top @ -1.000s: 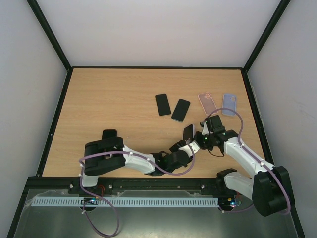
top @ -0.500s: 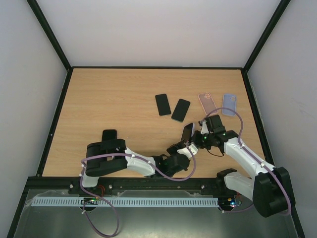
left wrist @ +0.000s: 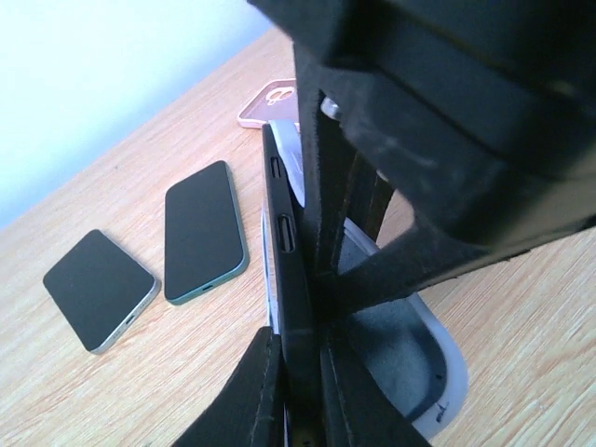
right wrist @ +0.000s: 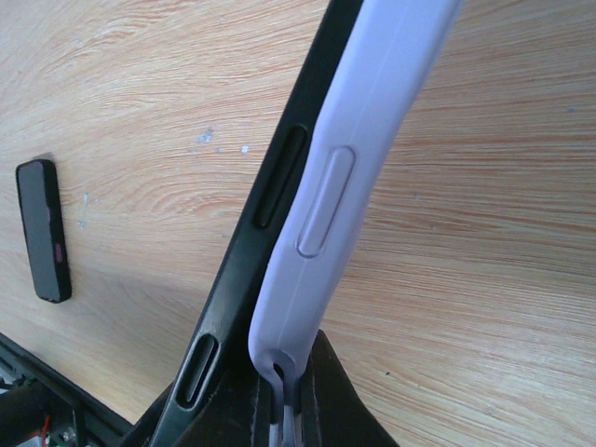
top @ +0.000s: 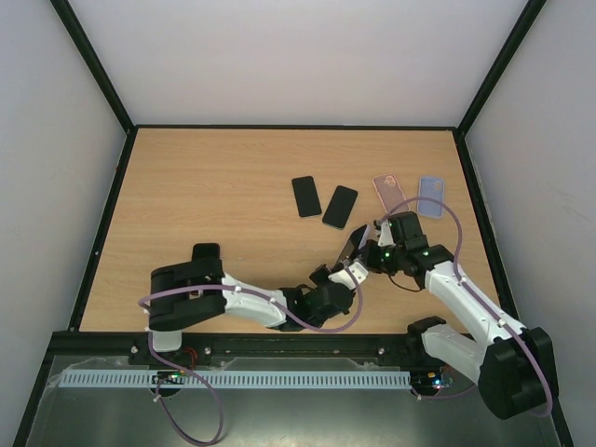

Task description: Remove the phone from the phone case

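Beyond your left gripper [left wrist: 300, 358] and a little to its left, a black phone [top: 306, 196] and a second loose phone [top: 340, 206] lay flat on the wooden table [top: 214, 186], near each other but apart. Your left gripper was clamped on the near end of the cased phone [left wrist: 284, 270], holding it up on edge with its side buttons towards the wrist camera. Just right of those fingers, the lilac phone case [right wrist: 358, 140] was tilted away from the phone, its dark inside showing in the left wrist view. In the right wrist view, the case's side wall lay along the phone's dark edge, so the phone was partly out of the case but not free of it. Your right gripper [right wrist: 279, 371] met the left one close in front of it, pinched tight on the case's rim. Whether phone or case touched the table could not be told. Beyond your right gripper a pink case [top: 388, 194] lay flat, and further right, apart from it, lay a pale blue case [top: 430, 196].
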`<state>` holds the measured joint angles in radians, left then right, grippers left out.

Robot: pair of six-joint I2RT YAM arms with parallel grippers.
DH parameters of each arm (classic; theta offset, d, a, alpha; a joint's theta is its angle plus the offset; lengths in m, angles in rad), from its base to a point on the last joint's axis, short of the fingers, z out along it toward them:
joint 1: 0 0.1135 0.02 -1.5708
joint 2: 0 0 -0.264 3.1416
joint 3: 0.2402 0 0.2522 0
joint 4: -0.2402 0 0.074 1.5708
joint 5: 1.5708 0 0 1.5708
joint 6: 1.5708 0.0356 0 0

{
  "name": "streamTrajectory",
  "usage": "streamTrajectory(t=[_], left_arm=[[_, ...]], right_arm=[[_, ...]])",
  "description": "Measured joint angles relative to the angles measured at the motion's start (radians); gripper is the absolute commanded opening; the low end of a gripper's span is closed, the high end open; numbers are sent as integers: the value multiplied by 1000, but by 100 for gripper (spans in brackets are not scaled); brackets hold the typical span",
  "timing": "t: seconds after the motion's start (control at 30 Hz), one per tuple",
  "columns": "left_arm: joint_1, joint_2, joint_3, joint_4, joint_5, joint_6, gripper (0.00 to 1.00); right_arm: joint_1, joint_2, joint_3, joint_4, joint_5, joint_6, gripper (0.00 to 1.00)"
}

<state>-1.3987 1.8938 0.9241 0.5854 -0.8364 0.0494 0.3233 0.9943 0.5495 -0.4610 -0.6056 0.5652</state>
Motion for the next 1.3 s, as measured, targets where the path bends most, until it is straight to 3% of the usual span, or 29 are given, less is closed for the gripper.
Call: streamTrajectory(t=[0.4, 0.63, 0.83, 1.17, 1.3], left_arm=[[150, -330, -43, -153, 101, -233, 3], [241, -438, -67, -239, 62, -217, 3], [344, -392, -80, -358, -37, -134, 3], [389, -95, -43, -415, -136, 13, 3], [389, -2, 2, -410, -188, 61, 14]], right_arm=[[6, 3, 102, -73, 173, -80, 2], [-8, 22, 217, -43, 254, -179, 2], [-54, 94, 309, 57, 364, -371, 2], [-99, 360, 394, 71, 463, -624, 2], [-106, 463, 414, 74, 496, -671, 2]])
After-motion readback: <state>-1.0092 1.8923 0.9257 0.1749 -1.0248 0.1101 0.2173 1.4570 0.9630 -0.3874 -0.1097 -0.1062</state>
